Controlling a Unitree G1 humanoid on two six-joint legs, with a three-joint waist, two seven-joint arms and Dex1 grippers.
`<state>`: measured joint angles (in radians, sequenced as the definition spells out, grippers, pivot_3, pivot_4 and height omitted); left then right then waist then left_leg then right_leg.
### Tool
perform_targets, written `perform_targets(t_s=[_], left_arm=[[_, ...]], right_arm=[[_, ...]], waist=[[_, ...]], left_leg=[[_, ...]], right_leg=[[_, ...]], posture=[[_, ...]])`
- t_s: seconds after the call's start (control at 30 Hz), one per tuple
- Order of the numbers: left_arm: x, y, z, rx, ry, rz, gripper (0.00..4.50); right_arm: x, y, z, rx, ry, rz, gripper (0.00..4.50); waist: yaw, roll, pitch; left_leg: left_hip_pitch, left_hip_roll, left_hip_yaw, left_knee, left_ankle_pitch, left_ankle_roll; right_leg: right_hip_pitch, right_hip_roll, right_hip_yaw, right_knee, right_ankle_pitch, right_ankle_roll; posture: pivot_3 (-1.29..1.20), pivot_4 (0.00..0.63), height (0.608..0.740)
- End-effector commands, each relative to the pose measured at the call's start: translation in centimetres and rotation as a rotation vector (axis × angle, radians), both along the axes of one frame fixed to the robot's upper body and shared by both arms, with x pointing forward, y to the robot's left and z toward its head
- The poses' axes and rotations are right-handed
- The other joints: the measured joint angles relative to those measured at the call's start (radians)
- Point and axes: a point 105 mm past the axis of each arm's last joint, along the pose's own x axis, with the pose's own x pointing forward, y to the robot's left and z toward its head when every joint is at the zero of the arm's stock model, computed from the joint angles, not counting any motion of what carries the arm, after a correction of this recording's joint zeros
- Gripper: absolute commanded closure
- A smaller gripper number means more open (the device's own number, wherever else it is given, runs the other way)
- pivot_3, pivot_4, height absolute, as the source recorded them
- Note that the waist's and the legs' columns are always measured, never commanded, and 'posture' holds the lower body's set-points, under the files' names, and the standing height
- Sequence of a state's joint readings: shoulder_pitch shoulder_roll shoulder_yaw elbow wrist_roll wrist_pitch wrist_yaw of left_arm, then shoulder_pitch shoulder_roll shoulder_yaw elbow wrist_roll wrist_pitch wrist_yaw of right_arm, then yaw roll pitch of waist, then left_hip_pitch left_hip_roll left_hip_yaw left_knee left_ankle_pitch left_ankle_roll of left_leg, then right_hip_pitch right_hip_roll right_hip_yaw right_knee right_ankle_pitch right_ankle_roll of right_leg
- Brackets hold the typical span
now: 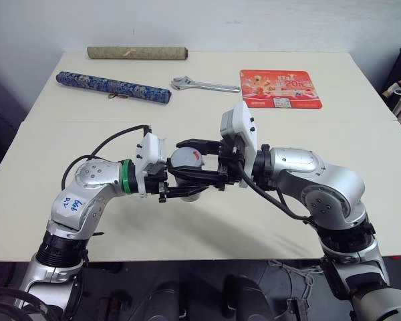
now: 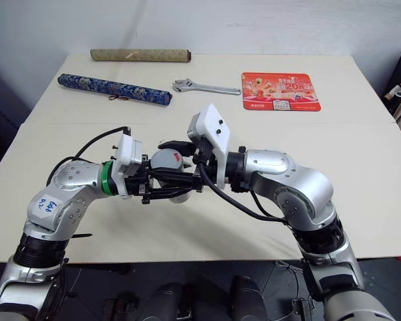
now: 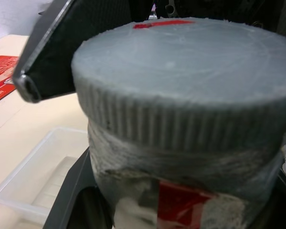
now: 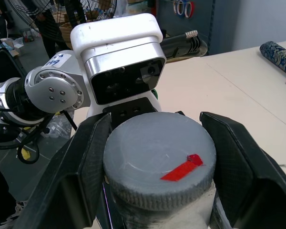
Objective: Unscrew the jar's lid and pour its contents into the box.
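Observation:
Over the table's middle my left gripper [image 1: 195, 182] is shut on the jar [image 3: 181, 191], a clear body with a red-and-white label, held upright from the side. On top sits the grey ribbed lid [image 4: 159, 155] with a small red mark. My right gripper [image 4: 158, 162] comes from the opposite side and is closing on the lid, one black finger [image 4: 83, 162] on each side. The lid's round top also faces the head camera [image 1: 184, 160]. Under the jar lies the translucent white box [image 3: 33, 176], mostly hidden by the grippers. The contents are hidden.
At the table's far side lie a tan rolled scroll [image 1: 137, 52], a blue patterned scroll [image 1: 112, 87], a metal wrench [image 1: 204, 85] and a red flat mat [image 1: 281, 89]. The table's front edge [image 1: 200, 257] runs just below the arms.

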<state>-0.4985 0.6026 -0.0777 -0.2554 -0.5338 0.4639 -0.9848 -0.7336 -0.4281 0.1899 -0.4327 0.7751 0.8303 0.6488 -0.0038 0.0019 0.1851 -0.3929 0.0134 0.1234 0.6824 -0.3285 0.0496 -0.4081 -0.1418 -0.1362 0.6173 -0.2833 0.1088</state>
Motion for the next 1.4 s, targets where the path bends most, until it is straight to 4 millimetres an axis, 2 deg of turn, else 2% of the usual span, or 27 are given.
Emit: perform_targets(t_s=[0.03,0.13,0.27,0.4,0.5,0.6,0.7,0.8,0.9,1.03,1.4], left_arm=[[-0.8,-0.3,1.5,-0.032,-0.082,-0.076,2.12],[-1.7,-0.6,2.5,-0.055,-0.108,-0.181,2.12],[-2.6,-0.7,3.0,-0.055,-0.132,-0.301,2.12],[-2.5,-0.6,3.1,-0.052,-0.135,-0.324,2.12],[-2.3,-0.6,3.1,-0.067,-0.134,-0.306,2.12],[-1.9,-0.4,3.2,-0.095,-0.123,-0.257,2.12],[-0.7,0.3,3.6,-0.173,-0.086,-0.146,2.12],[0.0,0.8,3.1,-0.171,-0.07,-0.071,2.12],[0.8,0.8,2.8,-0.154,-0.071,-0.02,2.12],[1.5,0.1,2.6,-0.122,-0.079,0.011,2.12],[0.8,-1.0,2.0,-0.099,-0.073,-0.058,2.12]], right_arm=[[-1.2,-0.2,1.2,0.02,-0.077,0.098,1.94],[-2.5,-1.0,1.2,-0.032,-0.123,0.287,1.94],[-2.4,-1.7,2.0,-0.081,-0.162,0.417,1.94],[-2.2,-2.1,2.1,-0.114,-0.176,0.455,1.94],[-1.7,-2.2,2.3,-0.092,-0.195,0.403,1.94],[-1.3,-2.7,2.7,-0.061,-0.189,0.339,0.97],[-0.8,-3.7,3.9,0.028,-0.198,0.247,0.02],[0.0,-4.4,4.5,0.099,-0.21,0.126,0.02],[0.2,-4.4,4.0,0.114,-0.199,0.058,0.02],[0.0,-2.9,3.3,0.119,-0.179,0.043,0.02],[0.7,-0.5,2.6,0.086,-0.176,0.016,0.02]], waist=[[0.0,0.0,0.0],[0.002,0.0,0.0],[0.0,-0.001,0.0],[-0.002,-0.001,0.0],[0.0,-0.001,0.0],[0.001,-0.001,0.0],[0.002,-0.001,0.0],[0.002,-0.001,0.0],[0.001,-0.001,0.0],[0.001,-0.001,0.0],[0.0,-0.001,0.0]], left_leg=[[0.0,0.0,0.0,0.0,0.0,0.0],[0.0,0.0,0.0,0.0,0.0,0.0],[0.0,0.0,0.001,0.0,0.0,0.001],[0.001,0.001,0.001,0.0,0.001,0.0],[0.0,0.001,0.001,0.001,0.001,0.0],[0.0,0.001,0.001,0.001,0.001,0.0],[0.0,0.0,0.0,0.001,0.001,0.0],[0.0,0.0,0.0,0.001,0.001,0.0],[0.0,0.0,0.0,0.001,0.001,0.0],[0.0,0.001,0.0,0.001,0.001,0.0],[0.0,0.001,0.001,0.001,0.001,-0.001]], right_leg=[[0.0,0.0,0.0,0.0,0.0,0.0],[0.0,0.0,0.0,0.0,0.0,0.0],[0.0,0.001,0.001,0.0,0.0,0.0],[0.0,0.002,0.001,0.0,0.0,0.0],[0.0,0.002,0.0,0.0,0.0,0.0],[0.0,0.001,0.0,0.0,0.0,0.0],[0.0,0.0,0.0,0.001,0.0,0.0],[0.0,0.0,0.0,0.001,0.0,0.0],[0.0,0.0,0.0,0.001,0.0,0.0],[0.0,0.001,0.001,0.001,0.0,0.0],[0.0,0.001,0.001,0.002,0.0,0.0]], posture=[[0.0,0.15,0.74],[0.0,0.15,0.74],[0.0,0.15,0.74],[0.0,0.15,0.74],[0.0,0.15,0.74],[0.0,0.15,0.74],[0.0,0.15,0.74],[0.0,0.15,0.74],[0.0,0.15,0.74],[0.0,0.15,0.74],[0.0,0.15,0.74]])
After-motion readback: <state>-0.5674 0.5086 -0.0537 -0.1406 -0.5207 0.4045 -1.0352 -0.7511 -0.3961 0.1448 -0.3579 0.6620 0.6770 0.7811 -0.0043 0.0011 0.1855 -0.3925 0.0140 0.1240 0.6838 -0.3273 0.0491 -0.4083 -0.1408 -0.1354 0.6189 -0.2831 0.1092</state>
